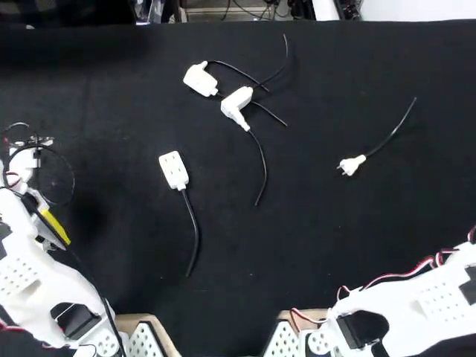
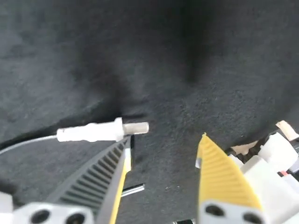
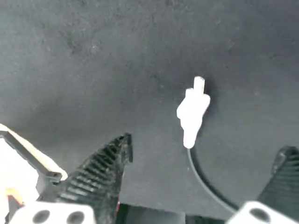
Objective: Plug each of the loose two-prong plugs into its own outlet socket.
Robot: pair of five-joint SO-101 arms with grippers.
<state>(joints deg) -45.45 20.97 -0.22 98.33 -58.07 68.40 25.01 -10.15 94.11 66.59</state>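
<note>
Right gripper [image 3: 205, 144] is gaping wide, plug [image 3: 192, 111] lying ahead; it should be pinching the body crosswise, leaving prongs free. Left gripper [image 2: 165, 139] is only part open.

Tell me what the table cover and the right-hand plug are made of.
Table cover: apparently black felt-like cloth, matte, with fuzzy fibres showing up close. Plug: likely moulded white plastic, smooth and faintly glossy.
</note>
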